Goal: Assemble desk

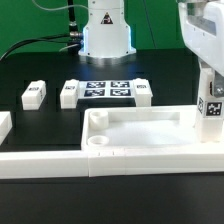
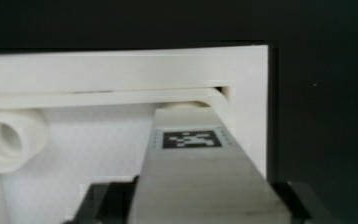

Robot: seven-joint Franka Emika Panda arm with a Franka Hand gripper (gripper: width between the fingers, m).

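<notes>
The white tray-like desk top [image 1: 150, 130] lies at the front right of the black table, with round sockets [image 1: 97, 118] at its left corners. My gripper [image 1: 210, 90] is above the top's right end, shut on a white square leg [image 1: 213, 106] with a black-and-white tag, held upright. In the wrist view the leg [image 2: 202, 150] runs between my fingers [image 2: 108, 200], and its far end sits at the top's corner wall [image 2: 211, 95]. A round socket [image 2: 7, 140] shows beside the leg. Whether the leg's end is seated is hidden.
Loose tagged legs lie at the back: one [image 1: 33, 94] at the exterior view's left, one [image 1: 68, 93] and one [image 1: 141, 93] on either side of the marker board [image 1: 105, 90]. A white part [image 1: 3, 125] shows at the left edge. The low white border wall [image 1: 60, 165] runs along the front. The robot base [image 1: 105, 35] stands behind.
</notes>
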